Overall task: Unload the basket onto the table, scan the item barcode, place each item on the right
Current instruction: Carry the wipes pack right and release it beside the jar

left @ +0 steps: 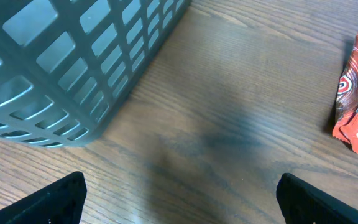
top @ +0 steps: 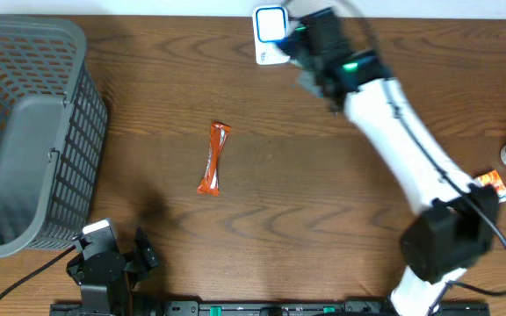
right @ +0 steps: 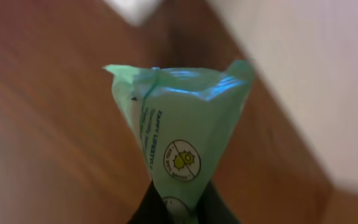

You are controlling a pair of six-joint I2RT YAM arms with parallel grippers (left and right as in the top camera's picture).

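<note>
We have the green packet (right: 179, 124) pinched at its lower end in the right claw (right: 178, 210), jaws clamped on it, held up just beside the scanner (top: 271, 26) at the far edge of the surface (top: 323, 193). It looks light, thin and crinkly, so it is likely to flop and is best held by a sealed edge. The right wrist view shows its print. Overhead and the left wrist view show the left claw (top: 117, 263), which is spread wide and empty by the basket (top: 25, 132).
</note>
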